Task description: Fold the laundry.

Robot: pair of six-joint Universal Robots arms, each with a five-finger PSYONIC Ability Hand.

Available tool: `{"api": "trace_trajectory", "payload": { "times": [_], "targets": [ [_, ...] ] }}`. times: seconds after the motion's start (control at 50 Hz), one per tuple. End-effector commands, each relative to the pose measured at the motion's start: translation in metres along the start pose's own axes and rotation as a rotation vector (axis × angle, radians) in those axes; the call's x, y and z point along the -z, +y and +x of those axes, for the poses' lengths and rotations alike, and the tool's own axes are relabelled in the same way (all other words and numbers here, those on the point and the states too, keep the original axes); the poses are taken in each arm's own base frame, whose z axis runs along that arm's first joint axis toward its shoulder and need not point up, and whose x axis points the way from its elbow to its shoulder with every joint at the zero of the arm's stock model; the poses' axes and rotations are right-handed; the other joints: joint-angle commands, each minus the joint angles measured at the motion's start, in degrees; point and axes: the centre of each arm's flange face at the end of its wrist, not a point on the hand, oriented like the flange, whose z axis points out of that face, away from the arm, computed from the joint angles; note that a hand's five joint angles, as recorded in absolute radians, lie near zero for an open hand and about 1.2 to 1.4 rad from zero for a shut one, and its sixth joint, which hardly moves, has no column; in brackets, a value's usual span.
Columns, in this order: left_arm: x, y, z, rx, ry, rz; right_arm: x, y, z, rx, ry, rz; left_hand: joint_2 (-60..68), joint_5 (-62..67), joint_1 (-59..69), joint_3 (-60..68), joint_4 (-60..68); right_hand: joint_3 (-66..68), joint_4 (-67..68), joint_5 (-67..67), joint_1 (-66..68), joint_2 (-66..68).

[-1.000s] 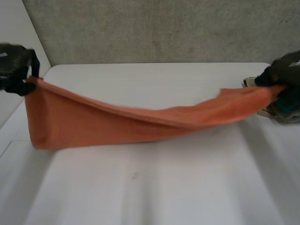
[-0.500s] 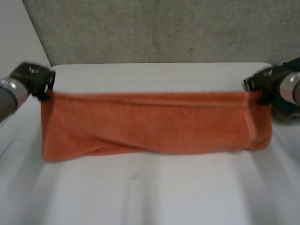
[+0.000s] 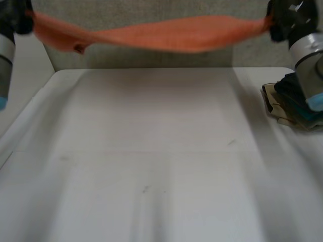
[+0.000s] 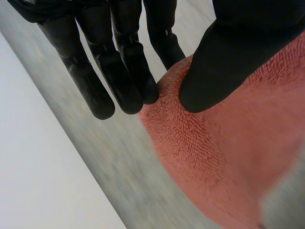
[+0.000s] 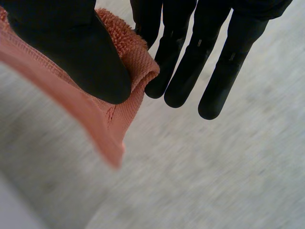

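Observation:
An orange towel [image 3: 171, 34] hangs stretched in the air high above the white table [image 3: 151, 151], slack in the middle. My left hand [image 3: 15, 17] holds its left end, my right hand [image 3: 287, 17] its right end. In the left wrist view the thumb [image 4: 228, 62] pinches the orange towel [image 4: 214, 157] against the fingers [image 4: 128, 67]. In the right wrist view the thumb [image 5: 81, 52] presses a corner of the orange towel [image 5: 128, 67] against the fingers [image 5: 186, 62].
A pile of dark and teal folded laundry [image 3: 292, 103] lies at the table's right edge, below my right arm. A grey wall [image 3: 166, 58] stands behind the table's far edge.
Both hands have risen and swung the towel up off the table, from hanging in front of me to high against the wall.

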Motion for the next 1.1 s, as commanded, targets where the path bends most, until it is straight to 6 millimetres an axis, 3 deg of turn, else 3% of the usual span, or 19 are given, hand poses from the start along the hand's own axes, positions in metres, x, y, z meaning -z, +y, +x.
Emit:
{"api": "trace_trajectory", "payload": {
  "times": [0.02,0.14,0.28,0.42,0.52,0.6,0.74,0.84,0.98,1.1],
  "targets": [
    [0.036,0.057,0.024,-0.026,0.089,-0.19,0.018,0.052,-0.04,0.024,-0.113,-0.206,11.18,13.02,12.56,11.55,11.01,11.9,11.33,12.26,15.56,12.45],
    [0.083,0.098,0.05,-0.082,0.215,-0.395,0.049,0.098,-0.069,0.094,-0.207,-0.416,11.18,13.02,12.56,11.55,11.01,11.9,11.33,12.26,15.56,12.45],
    [0.126,0.102,0.052,-0.13,0.285,-0.573,0.083,0.111,-0.072,0.144,-0.289,-0.617,11.18,13.02,12.56,11.55,11.01,11.9,11.33,12.26,15.56,12.45],
    [0.183,0.064,0.04,-0.185,0.395,-0.796,0.134,0.089,-0.048,0.186,-0.401,-0.868,11.18,13.02,12.56,11.55,11.01,11.9,11.33,12.26,15.56,12.45],
    [0.232,0.028,0.027,-0.3,0.569,-1.003,0.2,0.063,-0.035,0.291,-0.642,-1.115,11.18,13.02,12.56,11.55,11.01,11.9,11.33,12.26,15.56,12.45],
    [0.251,0.005,0.028,-0.344,0.707,-1.052,0.217,0.059,-0.03,0.395,-0.746,-1.093,11.18,13.02,12.56,11.55,11.01,11.9,11.33,12.26,15.56,12.45],
    [0.221,0.008,0.037,-0.366,0.682,-0.878,0.2,0.076,-0.032,0.391,-0.645,-1.038,11.18,13.02,12.56,11.55,11.01,11.9,11.33,12.26,15.56,12.45],
    [0.175,0.037,0.048,-0.342,0.549,-0.746,0.167,0.092,-0.029,0.302,-0.488,-0.978,11.18,13.02,12.56,11.55,11.01,11.9,11.33,12.26,15.56,12.45],
    [0.119,0.068,0.063,-0.334,0.396,-0.604,0.137,0.105,-0.031,0.246,-0.363,-0.879,11.18,13.02,12.56,11.55,11.01,11.9,11.33,12.26,15.56,12.45],
    [0.091,0.093,0.085,-0.345,0.386,-0.528,0.111,0.12,-0.038,0.264,-0.264,-0.774,11.18,13.02,12.56,11.55,11.01,11.9,11.33,12.26,15.56,12.45]
  ]
}}
